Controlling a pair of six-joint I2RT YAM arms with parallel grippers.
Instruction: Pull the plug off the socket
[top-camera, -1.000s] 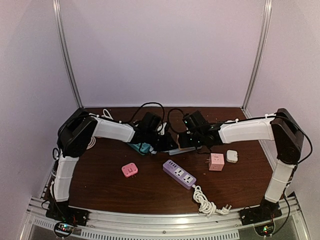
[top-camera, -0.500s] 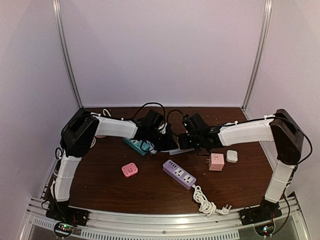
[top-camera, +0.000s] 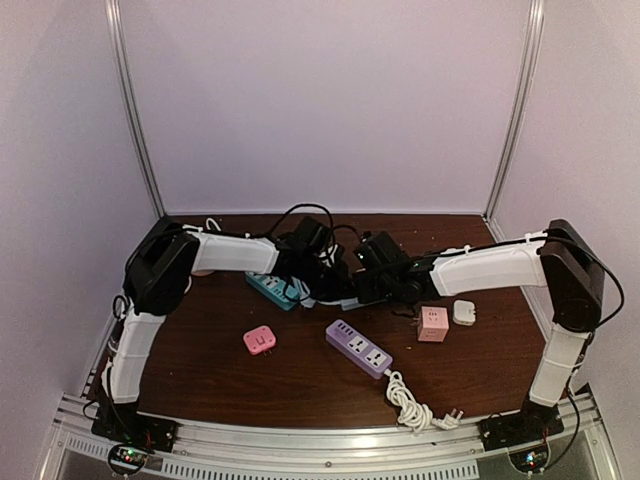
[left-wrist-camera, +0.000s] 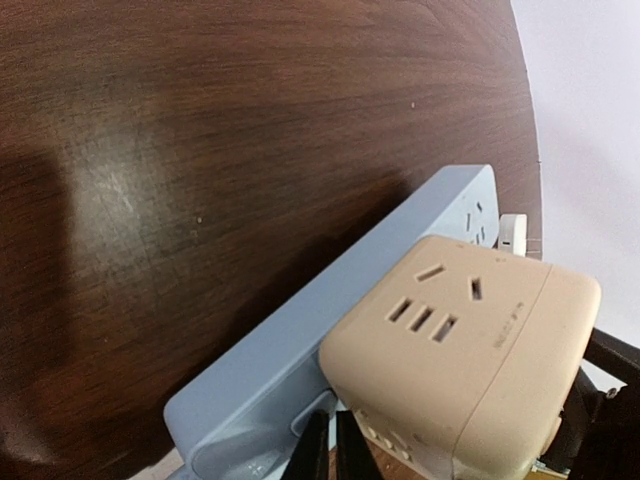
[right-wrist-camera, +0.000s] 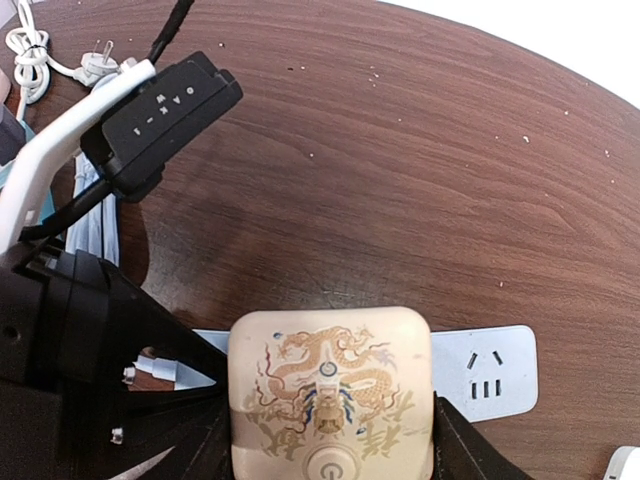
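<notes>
While the right tool (right-wrist-camera: 330, 445) grips the beige cube plug (right-wrist-camera: 330, 385) from both sides, low in the centre of the right wrist view, the plug sits pushed into a pale blue power strip (right-wrist-camera: 488, 372). The strip lies flat on the dark wood counter (right-wrist-camera: 420, 150).

The left wrist view shows the same cube at lower right, seated on the strip, which runs diagonally from lower left to upper right. The left tool (left-wrist-camera: 327, 450) shows at the bottom edge, its fingers nearly together. Whether they pinch the strip's near edge or nothing at all cannot be told. In the view from above, both tools meet near the middle of the counter, very close to each other.

Likely risks:
- If the left tool has no firm hold, the strip may lift with the plug instead of letting it go.
- The cube's smooth faces could slide through the right tool's fingers under a hard pull.
- A pull off the line of the pins may jam or bend them.
- With the arms this close, a sudden release could knock one tool into the other.
</notes>
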